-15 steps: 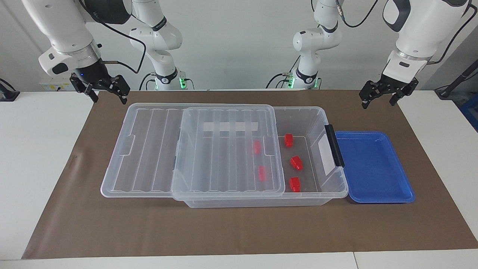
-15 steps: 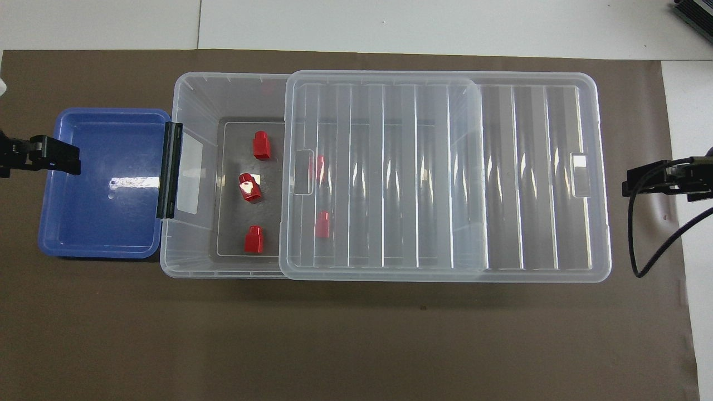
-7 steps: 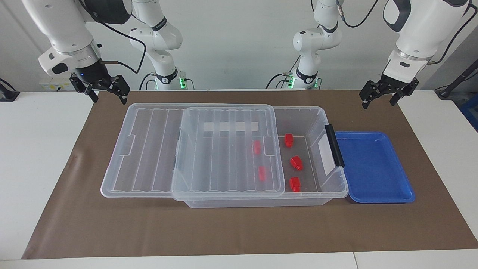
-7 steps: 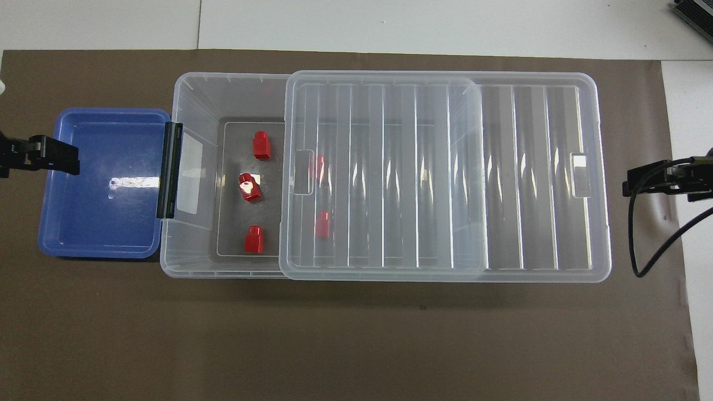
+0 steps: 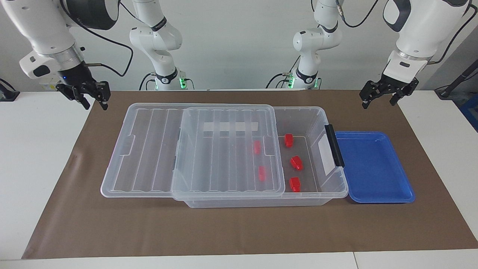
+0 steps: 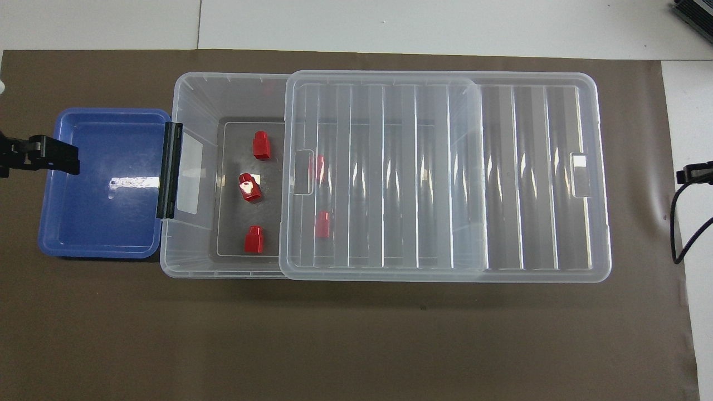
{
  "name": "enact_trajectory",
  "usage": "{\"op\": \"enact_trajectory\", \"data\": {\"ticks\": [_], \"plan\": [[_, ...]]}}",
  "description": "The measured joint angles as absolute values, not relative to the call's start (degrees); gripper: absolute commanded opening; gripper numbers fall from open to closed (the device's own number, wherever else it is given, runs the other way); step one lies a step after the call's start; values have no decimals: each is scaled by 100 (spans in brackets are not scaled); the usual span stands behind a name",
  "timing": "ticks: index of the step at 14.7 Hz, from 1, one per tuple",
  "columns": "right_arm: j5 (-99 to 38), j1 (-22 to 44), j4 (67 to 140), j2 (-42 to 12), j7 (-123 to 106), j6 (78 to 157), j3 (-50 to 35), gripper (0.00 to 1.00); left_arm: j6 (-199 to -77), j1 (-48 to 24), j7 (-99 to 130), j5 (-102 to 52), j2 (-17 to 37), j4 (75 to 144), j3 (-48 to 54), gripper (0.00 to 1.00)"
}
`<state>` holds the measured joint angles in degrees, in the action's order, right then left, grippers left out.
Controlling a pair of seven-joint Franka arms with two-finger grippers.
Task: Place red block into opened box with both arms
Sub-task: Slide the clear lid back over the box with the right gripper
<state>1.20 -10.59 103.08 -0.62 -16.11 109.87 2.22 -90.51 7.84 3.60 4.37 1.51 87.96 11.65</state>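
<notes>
A clear plastic box (image 5: 317, 194) lies lengthwise across a brown mat (image 5: 239, 231), its ribbed lid (image 5: 227, 149) slid toward the right arm's end so that only the end with the black clip (image 5: 334, 145) is uncovered, an opening apparently left for dropping pieces in. Five red blocks already sit on the box floor: three in the uncovered part (image 5: 288, 140) (image 5: 297, 163) (image 5: 295, 184), two more (image 5: 257, 147) (image 5: 262, 173) showing through the lid. A shallow blue tray (image 5: 373, 196), with nothing in it, touches the clip end, presumably the place the blocks came from. The left gripper (image 5: 379, 98) hangs spread wide and holding nothing above the mat at the tray's end, the tray below it and the open end of the box next along. The right gripper (image 5: 93, 101), fingertips closing on nothing, hangs over the mat's edge near the lid's overhanging end, well clear of the blocks. Only the left arm looks parked; the right one is moving. The mat covers a white table (image 5: 37, 168); a plain pale wall (image 5: 239, 45) rises where the arms are mounted, with black cables (image 6: 682, 234) trailing from them.
</notes>
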Motion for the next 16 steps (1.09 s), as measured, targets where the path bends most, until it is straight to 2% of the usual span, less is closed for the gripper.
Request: {"op": "enact_trajectory", "data": {"ticks": [7, 11, 16], "plan": [[-573, -1009, 10362, -853, -2187, 11718, 171, 0, -9061, 767, 360, 437, 151, 8796, 1181, 100], [-740, -955, 10363, -872, -2234, 11721, 111, 0, -9061, 605, 360, 437, 151, 8800, 1028, 100], [-868, -693, 10368, -877, -2236, 11721, 107, 0, -9061, -272, 360, 437, 151, 8801, 157, 100]]}}
